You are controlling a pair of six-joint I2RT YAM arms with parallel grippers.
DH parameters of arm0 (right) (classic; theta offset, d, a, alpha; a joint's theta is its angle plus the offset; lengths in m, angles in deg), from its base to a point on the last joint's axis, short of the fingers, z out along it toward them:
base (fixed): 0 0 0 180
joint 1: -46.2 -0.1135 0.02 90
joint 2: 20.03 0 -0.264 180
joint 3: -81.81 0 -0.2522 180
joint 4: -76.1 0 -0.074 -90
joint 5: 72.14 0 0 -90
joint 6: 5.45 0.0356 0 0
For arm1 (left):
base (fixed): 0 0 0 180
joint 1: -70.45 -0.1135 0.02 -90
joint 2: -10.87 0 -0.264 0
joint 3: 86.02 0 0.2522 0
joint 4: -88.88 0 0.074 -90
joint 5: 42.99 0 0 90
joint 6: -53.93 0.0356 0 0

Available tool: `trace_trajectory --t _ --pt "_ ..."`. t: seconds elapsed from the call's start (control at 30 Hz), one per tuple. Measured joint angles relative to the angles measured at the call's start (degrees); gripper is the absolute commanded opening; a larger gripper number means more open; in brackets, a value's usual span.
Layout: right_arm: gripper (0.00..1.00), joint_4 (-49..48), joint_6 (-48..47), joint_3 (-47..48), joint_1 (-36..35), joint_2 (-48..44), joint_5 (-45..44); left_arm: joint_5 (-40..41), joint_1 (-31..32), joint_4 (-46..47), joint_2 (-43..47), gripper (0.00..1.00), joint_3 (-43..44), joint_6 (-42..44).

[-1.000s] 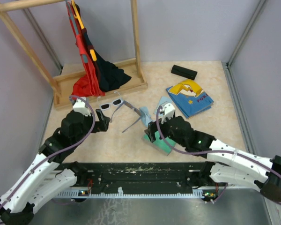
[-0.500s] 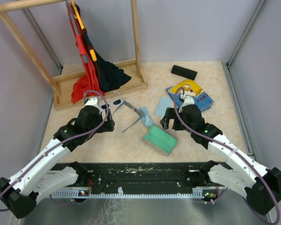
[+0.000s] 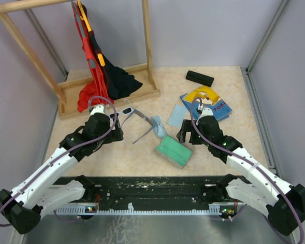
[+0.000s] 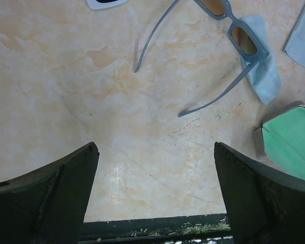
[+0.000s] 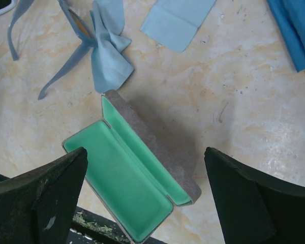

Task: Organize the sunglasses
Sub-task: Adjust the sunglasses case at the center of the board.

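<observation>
The white-framed sunglasses (image 3: 126, 110) lie near the rack base, and only their edge (image 4: 107, 3) shows at the top of the left wrist view. The grey thin-framed sunglasses (image 3: 141, 118) lie beside them with temples spread, one lens (image 4: 243, 39) resting on a light-blue cloth (image 4: 262, 71). My left gripper (image 3: 116, 133) hovers open just in front of both pairs, with bare table between its fingers (image 4: 155, 195). My right gripper (image 3: 185, 134) is open above the right end of an open grey case with green lining (image 5: 127, 178), nothing in its jaws (image 5: 145, 195).
A second light-blue cloth (image 3: 175, 116) lies flat behind the case. A blue and yellow packet (image 3: 206, 105) and a black oblong case (image 3: 200, 78) sit at the back right. A wooden rack (image 3: 112, 94) with hanging clothes fills the back left. Walls enclose the table.
The left arm has lowered and turned its gripper. The right arm has swung right, off the open case to its right side. Both grippers stayed open.
</observation>
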Motion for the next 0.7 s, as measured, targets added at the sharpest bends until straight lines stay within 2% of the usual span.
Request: trace_trajectory --t 0.4,0.7 --pt "0.95 3.41 -3.15 -1.07 0.00 -0.31 -2.73 -0.33 0.00 0.79 0.74 1.00 -0.02 -0.48" --pt "0.94 6.19 -4.39 -1.07 0.00 1.27 -4.83 1.20 0.00 2.62 2.80 1.00 -0.02 4.39"
